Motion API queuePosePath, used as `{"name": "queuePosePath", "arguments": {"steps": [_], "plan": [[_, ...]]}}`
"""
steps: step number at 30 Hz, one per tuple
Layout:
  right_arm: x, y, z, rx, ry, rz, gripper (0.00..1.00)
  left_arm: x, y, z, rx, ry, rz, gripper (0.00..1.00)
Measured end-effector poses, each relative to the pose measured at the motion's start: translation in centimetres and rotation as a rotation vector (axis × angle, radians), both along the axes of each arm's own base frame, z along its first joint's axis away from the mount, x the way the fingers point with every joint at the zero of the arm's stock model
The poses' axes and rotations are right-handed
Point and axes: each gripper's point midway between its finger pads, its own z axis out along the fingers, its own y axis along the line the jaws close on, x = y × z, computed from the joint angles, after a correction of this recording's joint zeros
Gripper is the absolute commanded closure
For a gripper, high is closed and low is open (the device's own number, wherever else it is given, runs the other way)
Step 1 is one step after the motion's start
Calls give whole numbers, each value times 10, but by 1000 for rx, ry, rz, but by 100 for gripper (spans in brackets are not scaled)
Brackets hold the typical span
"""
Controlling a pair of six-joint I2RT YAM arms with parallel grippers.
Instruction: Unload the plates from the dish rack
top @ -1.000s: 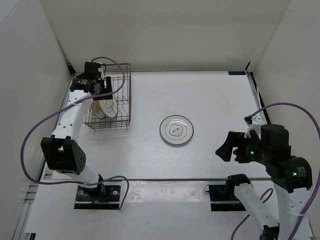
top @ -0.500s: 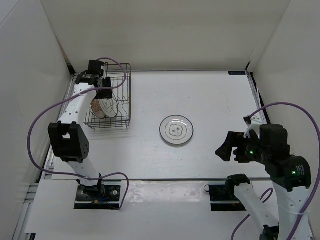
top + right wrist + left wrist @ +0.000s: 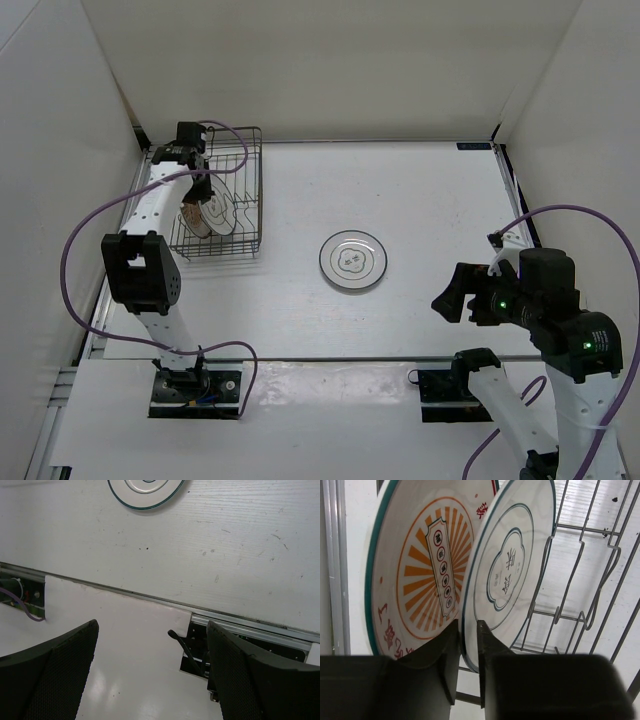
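The dark wire dish rack [image 3: 250, 180] stands at the table's far left with two plates upright between its tines. In the left wrist view the white plate with a dark rim and centre motif [image 3: 512, 565] stands right of the orange-patterned plate [image 3: 420, 575]. My left gripper [image 3: 468, 625] reaches down into the rack [image 3: 580, 580], its two fingers pressed on either side of the dark-rimmed plate's upper rim. From above, the left gripper [image 3: 203, 197] is over the two plates [image 3: 218, 212]. My right gripper [image 3: 152, 625] hangs open and empty at the near right.
A third plate with a dark rim [image 3: 353, 259] lies flat on the table's middle, its edge showing in the right wrist view [image 3: 145, 490]. White walls close in the table. The right gripper [image 3: 455, 295] hovers over the near edge rail and mounting plate.
My left gripper's jaws have closed from wide apart onto the dark-rimmed plate's rim, and the left arm has settled a little deeper over the rack. The right arm has not moved.
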Motion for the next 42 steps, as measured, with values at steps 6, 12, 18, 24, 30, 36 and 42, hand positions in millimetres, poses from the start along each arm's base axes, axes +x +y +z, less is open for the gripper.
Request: {"name": "queuePosePath", "arguments": {"steps": [6,12,18,24,30,36,42], "plan": [[0,0,-1,-1,2,-1,10,0,2,1,7,-1,8,85],[0,0,-4,-4,13,-1,10,2,-5,8,17,-15,-14,93],[0,0,-4,-4,13,-1,10,0,-12,29,57,-52,-47,99],[0,0,-4,-4,13,-1,10,0,-20,85,90,-182,-69,99],[0,0,-4,-4,14,-2,10,-14,-59,168,44,-410,-160,99],[0,0,-4,-4,14,-2,10,-50,-116,223,-115,-571,-305,99],[-1,0,-6,-4,16,-2,10,-75,-186,192,-407,-539,-481,99]]}}
